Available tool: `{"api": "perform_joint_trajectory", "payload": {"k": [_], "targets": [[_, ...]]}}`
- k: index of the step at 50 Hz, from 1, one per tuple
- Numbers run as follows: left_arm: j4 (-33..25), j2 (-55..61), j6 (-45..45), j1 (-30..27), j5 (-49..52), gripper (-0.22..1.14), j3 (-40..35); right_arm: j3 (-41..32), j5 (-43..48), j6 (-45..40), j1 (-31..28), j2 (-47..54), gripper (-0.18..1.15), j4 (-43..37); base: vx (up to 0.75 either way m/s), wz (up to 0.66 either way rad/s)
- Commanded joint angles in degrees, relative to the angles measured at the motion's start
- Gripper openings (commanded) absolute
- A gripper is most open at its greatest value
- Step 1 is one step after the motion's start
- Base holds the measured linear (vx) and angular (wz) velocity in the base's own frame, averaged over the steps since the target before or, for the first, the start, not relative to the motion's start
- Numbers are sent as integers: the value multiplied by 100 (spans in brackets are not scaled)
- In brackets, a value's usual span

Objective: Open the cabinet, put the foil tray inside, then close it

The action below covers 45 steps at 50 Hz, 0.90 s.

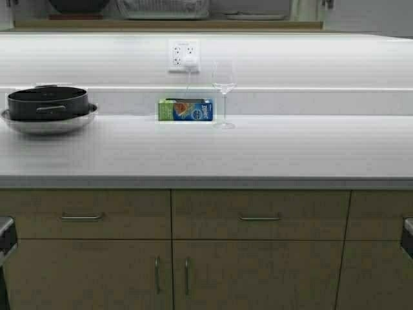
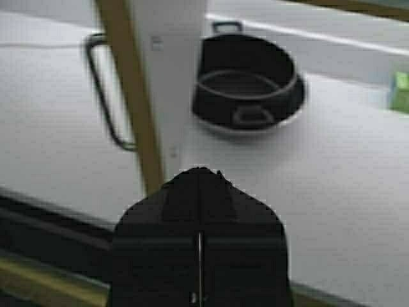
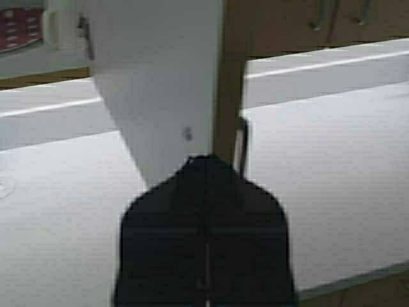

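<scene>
The cabinet stands open above the counter; its shelf edge runs along the top of the high view. The foil tray, silver and ribbed, sits on that shelf inside the cabinet. Neither gripper shows in the high view. In the left wrist view my left gripper is shut and empty, its tip at the open left door's white inner face, beside the tan edge and dark bar handle. In the right wrist view my right gripper is shut and empty at the open right door, next to its handle.
A black pot in a steel bowl sits on the white counter at the left; it also shows in the left wrist view. A green-blue box and a wine glass stand at the back wall. Tan drawers and doors lie below.
</scene>
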<state>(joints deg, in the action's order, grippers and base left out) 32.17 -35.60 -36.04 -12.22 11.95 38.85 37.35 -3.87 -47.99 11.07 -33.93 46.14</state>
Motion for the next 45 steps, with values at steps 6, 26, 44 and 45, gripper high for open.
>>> {"api": "perform_joint_trajectory", "payload": {"k": [6, 26, 44, 45], "targets": [[0, 598, -26, -958, -554, 4, -782, -1274, 545, 0, 615, 1072, 8, 35, -19, -5], [-158, 3270, -44, -1002, -1723, 4, -3023, -3226, 703, 9, 510, 3006, 7, 44, -12, 0], [-141, 3814, -44, -299, -2153, 4, -3621, -3964, 1002, 9, -123, 3727, 7, 53, -2, 1], [-141, 3788, -44, -264, -2153, 4, -3577, -3955, 1002, 9, -185, 3718, 7, 53, 1, 0]]}}
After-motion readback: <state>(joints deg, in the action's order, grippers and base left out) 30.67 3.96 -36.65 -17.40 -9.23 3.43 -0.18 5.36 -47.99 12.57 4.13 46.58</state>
